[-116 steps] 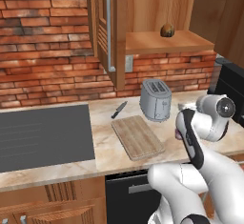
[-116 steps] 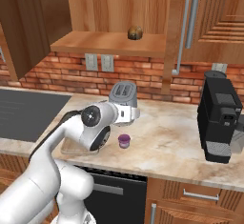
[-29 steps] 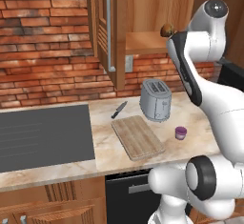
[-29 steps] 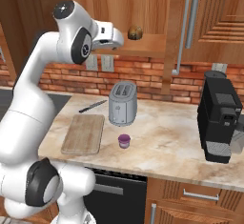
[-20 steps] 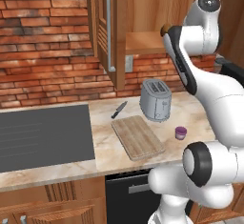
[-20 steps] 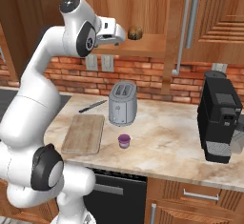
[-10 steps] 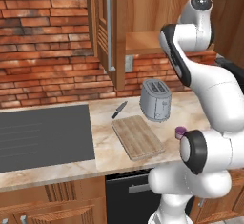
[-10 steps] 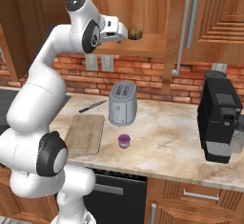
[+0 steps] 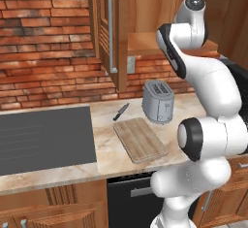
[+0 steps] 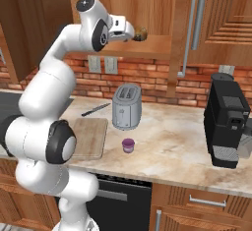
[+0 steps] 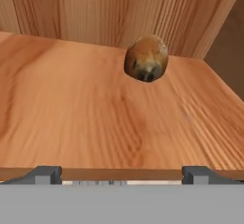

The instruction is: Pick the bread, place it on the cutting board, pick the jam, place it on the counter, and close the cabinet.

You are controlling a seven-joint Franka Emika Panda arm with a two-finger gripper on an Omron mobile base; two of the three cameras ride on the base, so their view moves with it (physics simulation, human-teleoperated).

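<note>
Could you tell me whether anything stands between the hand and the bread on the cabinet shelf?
Nothing visible does. In the hand view, only bare wooden shelf lies between the fingertips and the bread, and the hand sits level with it.

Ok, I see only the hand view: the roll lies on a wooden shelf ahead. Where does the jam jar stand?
Observer: The jam stands on the counter, just in front of the toaster.
Operator: And is the cutting board free?
Observer: Yes, the cutting board lies bare on the counter, to the left of the toaster.
Operator: And the cabinet?
Observer: The cabinet door stands open.
</note>
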